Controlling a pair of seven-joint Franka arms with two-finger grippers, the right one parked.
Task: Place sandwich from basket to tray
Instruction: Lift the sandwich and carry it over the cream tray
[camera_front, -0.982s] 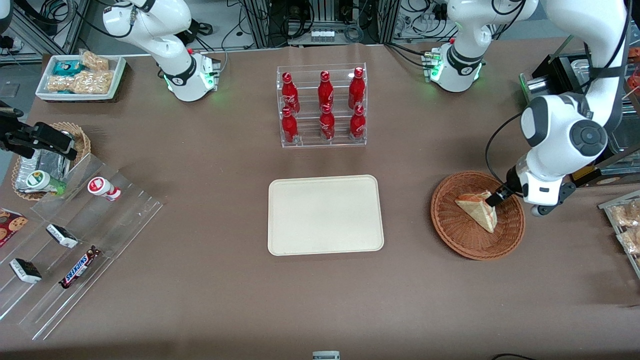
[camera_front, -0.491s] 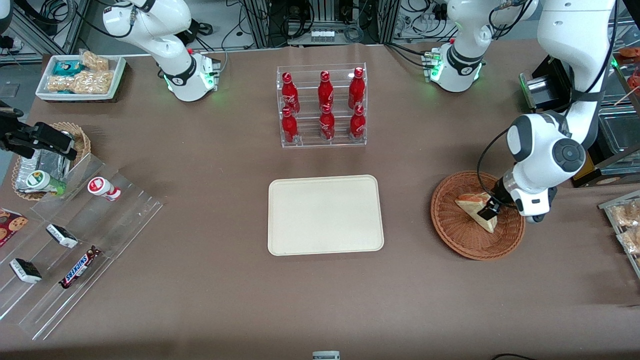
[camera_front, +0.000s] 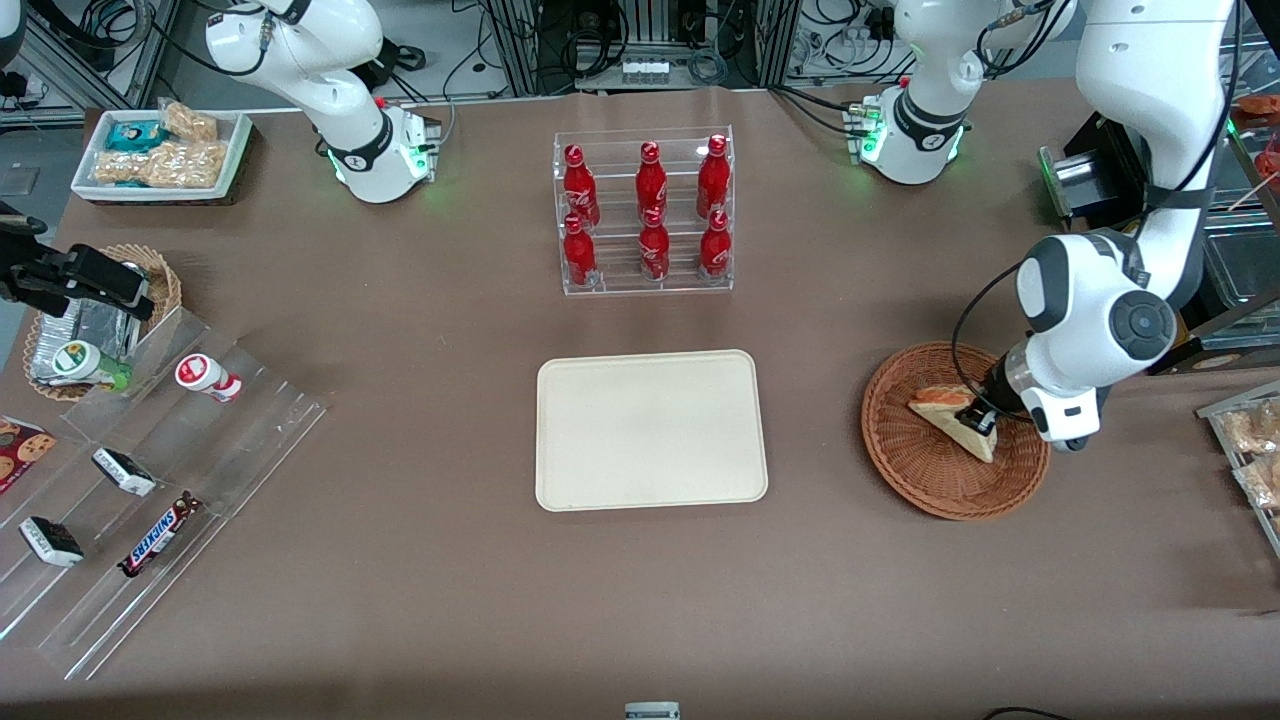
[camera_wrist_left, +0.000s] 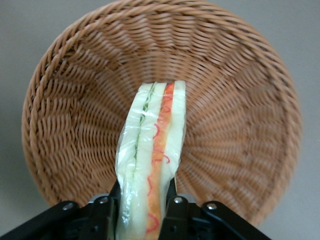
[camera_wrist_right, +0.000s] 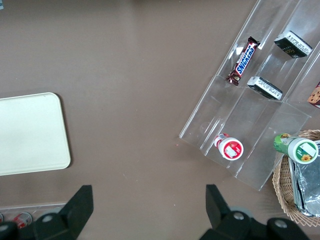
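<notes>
**Sandwich pinched, still in the basket**

I have the gripper (camera_front: 978, 420) down inside the basket (camera_front: 925, 478), its two black fingers (camera_wrist_left: 172, 212) pressed against either face of the sandwich (camera_front: 948, 412). My wrist camera shows the wedge standing on edge between them, clear wrap creased over pale bread and the orange filling stripe, its tip reaching toward the middle of the woven floor. From the front I see the sandwich near the middle of the basket, well away from the rim on the working arm's side. The basket sits on the table toward the working arm's end. The tray (camera_front: 651, 430) lies flat at the table's middle, well apart from the basket, with nothing on it. A clear rack of red bottles (camera_front: 646, 211) stands farther from the front camera than the tray.
</notes>
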